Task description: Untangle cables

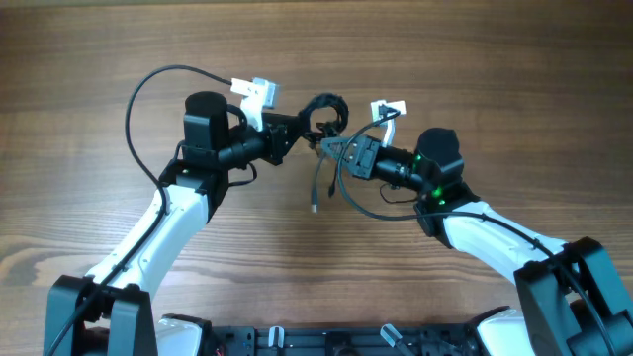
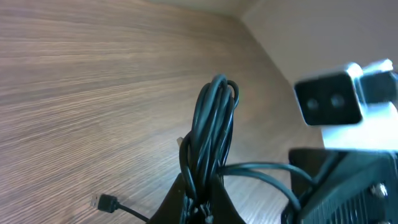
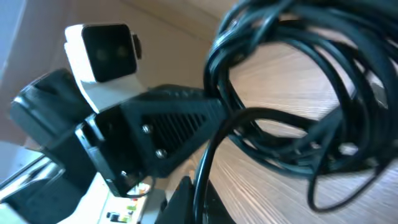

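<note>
The left claw (image 1: 302,130) is clamping tight on the coiled cables (image 1: 324,109), which are standing just ahead of its tips, above the counter (image 1: 99,59). The right claw (image 1: 329,147) is pinching closed on them from opposite. I'd be drawing apart slowly, watching that loops aren't cinching tighter.

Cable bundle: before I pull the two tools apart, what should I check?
1. Left tool shut on the cable bundle: ok.
2. Right tool shut: ok.
3. Right tool actually gripping a strand: cannot tell; one runs toward it, but the contact is hidden.
4. Bundle loosened enough to separate: not ok; the loops are coiled tightly together.
5. Loose plug end hanging free in the air: ok.
</note>
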Controlling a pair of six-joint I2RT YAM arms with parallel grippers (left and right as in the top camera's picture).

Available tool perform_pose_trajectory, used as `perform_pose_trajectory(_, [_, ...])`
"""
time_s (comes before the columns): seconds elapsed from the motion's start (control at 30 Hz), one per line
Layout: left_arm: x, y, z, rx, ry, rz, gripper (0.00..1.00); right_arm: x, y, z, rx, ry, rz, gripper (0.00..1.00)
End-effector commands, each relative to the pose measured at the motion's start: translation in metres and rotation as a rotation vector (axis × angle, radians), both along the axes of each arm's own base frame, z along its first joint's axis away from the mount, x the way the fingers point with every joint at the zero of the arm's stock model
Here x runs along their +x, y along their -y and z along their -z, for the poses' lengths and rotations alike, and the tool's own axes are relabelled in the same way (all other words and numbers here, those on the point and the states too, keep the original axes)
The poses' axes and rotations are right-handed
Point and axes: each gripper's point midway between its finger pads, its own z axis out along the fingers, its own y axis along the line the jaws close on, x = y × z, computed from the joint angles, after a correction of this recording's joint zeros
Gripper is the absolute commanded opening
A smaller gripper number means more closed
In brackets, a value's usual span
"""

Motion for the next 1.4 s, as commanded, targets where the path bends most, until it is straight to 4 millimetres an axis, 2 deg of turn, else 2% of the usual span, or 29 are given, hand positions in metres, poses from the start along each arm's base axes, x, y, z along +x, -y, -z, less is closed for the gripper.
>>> perform_pose_trajectory(0.0, [-0.013,0.011,-0.017,-0.037,0.064,0.127,0.04,0.020,0.010,0.011,-0.011,-0.073,0.128,0.05])
perform_pose_trajectory(0.07, [-0.018,0.014,-0.019,-0.052,0.062,0.155,0.04,0.028,0.017,0.018,-0.029,-0.096,0.194,0.05])
perform_pose_trajectory(0.2, [-0.031,0.020,-0.025,-0.096,0.054,0.236,0.04,0.041,0.026,0.019,-0.007,-0.142,0.296,0.04])
perform_pose_trajectory(0.23, [-0.040,0.026,-0.027,-0.117,0.050,0.283,0.04,0.043,0.028,0.019,0.012,-0.173,0.314,0.05])
perform_pose_trajectory(0.43, [-0.060,0.052,-0.026,-0.119,0.037,0.367,0.04,0.046,0.030,0.020,0.049,-0.236,0.351,0.05])
perform_pose_trajectory(0.57, [-0.061,0.057,-0.025,-0.109,0.035,0.362,0.04,0.048,0.032,0.021,0.057,-0.251,0.366,0.17])
perform_pose_trajectory(0.7, [-0.036,0.034,-0.020,-0.102,-0.011,0.223,0.04,0.046,0.031,0.023,0.051,-0.262,0.354,0.35])
perform_pose_trajectory(0.83, [-0.011,-0.005,-0.020,-0.168,-0.135,0.052,0.04,0.042,0.027,0.023,0.052,-0.267,0.324,0.59])
perform_pose_trajectory(0.93, [-0.004,-0.019,-0.019,-0.214,-0.209,-0.018,0.04,0.042,0.028,0.023,0.052,-0.266,0.325,0.72])
perform_pose_trajectory(1.07, [0.010,-0.033,-0.011,-0.246,-0.318,-0.170,0.04,0.040,0.026,0.023,0.053,-0.268,0.308,0.99])
perform_pose_trajectory(1.2, [0.028,-0.060,0.011,-0.330,-0.538,-0.492,0.04,0.028,0.017,0.021,0.057,-0.281,0.222,1.00])
perform_pose_trajectory(1.37, [0.040,-0.079,0.018,-0.546,-0.757,-0.760,0.04,0.011,0.005,0.024,0.049,-0.310,0.124,1.00])
